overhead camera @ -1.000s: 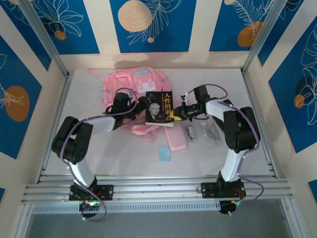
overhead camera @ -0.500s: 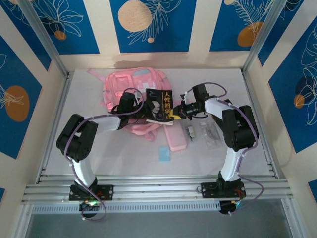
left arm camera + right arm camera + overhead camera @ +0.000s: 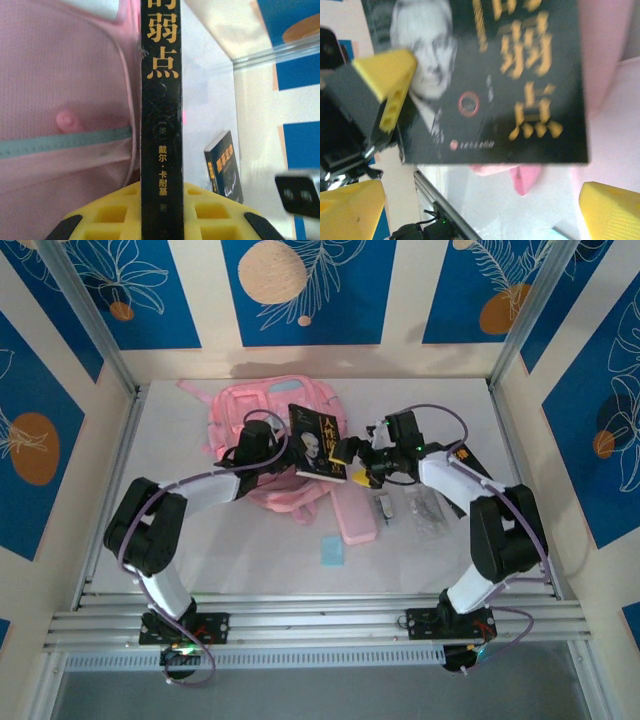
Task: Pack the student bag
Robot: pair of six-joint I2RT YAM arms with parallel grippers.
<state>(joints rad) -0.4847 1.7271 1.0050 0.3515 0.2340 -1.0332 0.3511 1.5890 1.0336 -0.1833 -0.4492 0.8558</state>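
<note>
The student bag (image 3: pixel 262 412) is a big pink backpack lying at the back of the table; its pink fabric and pale zipper (image 3: pixel 60 130) show in the left wrist view. A black book (image 3: pixel 318 440) with yellow characters and a man's portrait stands tilted over the bag's front. My left gripper (image 3: pixel 291 452) is shut on it, its yellow fingers (image 3: pixel 107 215) pressed on either side of the spine (image 3: pixel 161 125). My right gripper (image 3: pixel 352 464) stands open just right of the book, apart from it. In the right wrist view the cover (image 3: pixel 490 75) sits above my right gripper's (image 3: pixel 480 212) gap.
A flat pink pencil case (image 3: pixel 353 521), a small pale blue item (image 3: pixel 331 550), a small clip-like item (image 3: pixel 384 507) and a clear packet (image 3: pixel 426 510) lie in front of the bag. A second dark book (image 3: pixel 225 167) lies on the table's right side, under my right arm. Walls close in the table.
My left gripper has closed on the book's left edge. My right gripper has opened, let the book go and drawn back a little. The book now tilts more toward the bag.
</note>
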